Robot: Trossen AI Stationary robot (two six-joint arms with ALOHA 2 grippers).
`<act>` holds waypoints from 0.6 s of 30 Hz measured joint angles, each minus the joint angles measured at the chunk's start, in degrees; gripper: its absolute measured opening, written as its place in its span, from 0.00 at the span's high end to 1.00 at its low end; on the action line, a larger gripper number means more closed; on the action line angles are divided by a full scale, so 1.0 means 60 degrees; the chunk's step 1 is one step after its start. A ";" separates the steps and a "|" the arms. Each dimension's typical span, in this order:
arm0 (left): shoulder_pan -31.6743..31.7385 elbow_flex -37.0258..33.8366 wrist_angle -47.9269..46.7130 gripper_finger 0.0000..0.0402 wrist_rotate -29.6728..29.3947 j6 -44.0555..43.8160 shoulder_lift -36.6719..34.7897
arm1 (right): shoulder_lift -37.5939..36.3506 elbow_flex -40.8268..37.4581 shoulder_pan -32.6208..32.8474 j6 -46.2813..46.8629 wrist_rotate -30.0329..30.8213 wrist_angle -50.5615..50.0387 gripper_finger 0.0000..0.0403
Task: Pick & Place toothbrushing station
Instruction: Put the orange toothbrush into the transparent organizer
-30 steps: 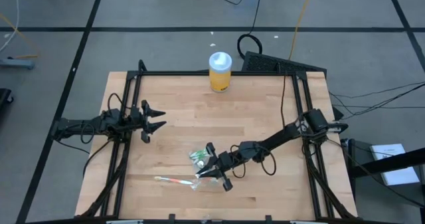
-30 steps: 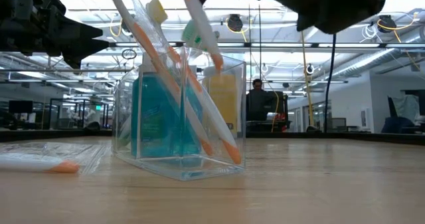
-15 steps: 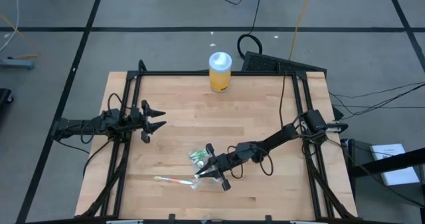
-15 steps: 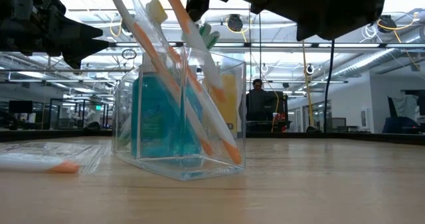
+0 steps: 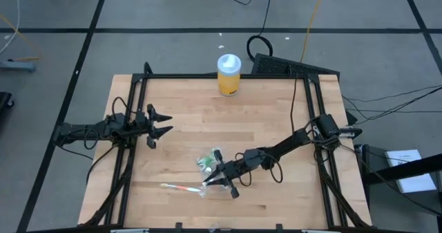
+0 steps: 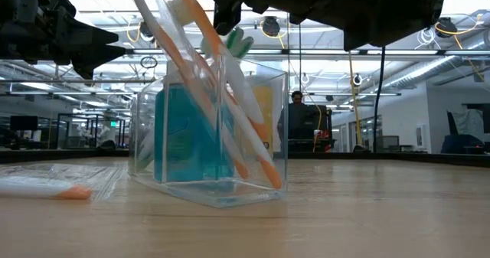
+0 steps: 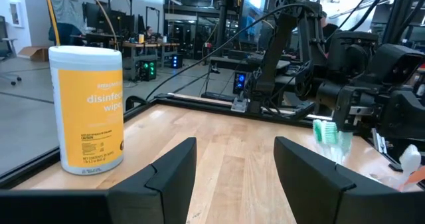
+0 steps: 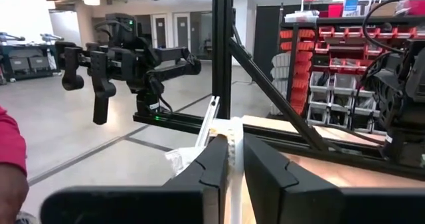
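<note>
Loose wrapped toothbrush (image 6: 53, 189) lower left of low view, nearest cam, flat on table (image 5: 276, 122).
Toothbrushing station (image 6: 210, 139) frame centre, upright on wood, brushes leaning inside.
R gripper (image 5: 222, 182) lower centre of high view, fingers pinched onto white brush handle (image 8: 232, 161) — prob. loading it into station.
L gripper (image 5: 162, 123) centre-left, jaws apart, empty, parked clear.
Yellow jar (image 5: 228, 75) top centre, far edge, untouched.

Toothbrushing station (image 6: 210, 135): small clear plastic container, square-walled, standing on the wooden table near its front edge (image 5: 209, 174); base flat, no lower edge lifted; holds a teal-blue packet and orange-and-white toothbrushes leaning diagonally, their heads projecting above the rim; green bristles visible at the top.
</note>
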 joint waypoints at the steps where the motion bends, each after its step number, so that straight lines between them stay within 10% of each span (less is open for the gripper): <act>1: -0.0001 0.0000 0.0004 0.48 0.0000 0.0000 0.0000 | 0.0000 0.0000 0.0000 0.0002 0.0000 -0.0002 0.92; 18: 0.0000 0.0000 0.0003 0.48 0.0000 0.0000 0.0000 | -0.0258 -0.0007 0.0004 -0.0364 0.0618 -0.1076 0.59</act>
